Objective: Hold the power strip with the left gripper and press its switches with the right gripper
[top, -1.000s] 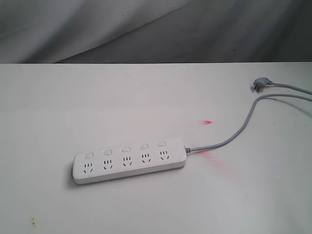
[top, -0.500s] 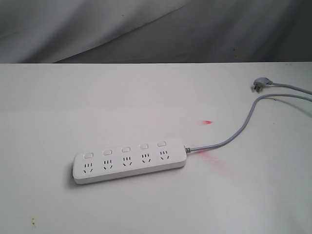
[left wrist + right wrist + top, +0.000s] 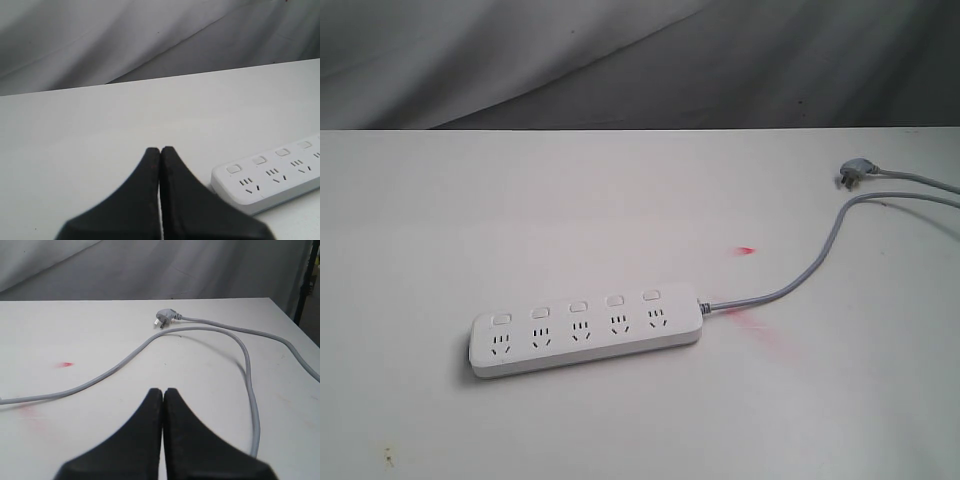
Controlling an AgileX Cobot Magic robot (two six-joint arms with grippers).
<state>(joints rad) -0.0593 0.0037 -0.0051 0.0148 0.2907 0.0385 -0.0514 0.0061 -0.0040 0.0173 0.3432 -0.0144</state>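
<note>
the power strip [image 3: 585, 330] lies flat on the white table [image 3: 470, 220]. its five switches [image 3: 578, 307] sit in a row along the strip's far edge, one by each socket. the grey cord [image 3: 810, 270] comes out of the strip's right end and bends away from it. the grey plug [image 3: 853, 174] lies well apart from the strip, past the cord's bend. a small red mark [image 3: 746, 250] is on the table just beyond the strip's cord end.

the left gripper [image 3: 160, 150] has its two black fingers pressed together with nothing between them. it is near the strip's other end, not touching it. the right gripper [image 3: 163, 390] is pinched together too and holds nothing. it is by the cord, away from the strip; how high it sits above the table is hard to tell. a grey cloth [image 3: 620, 60] hangs far behind the strip.
</note>
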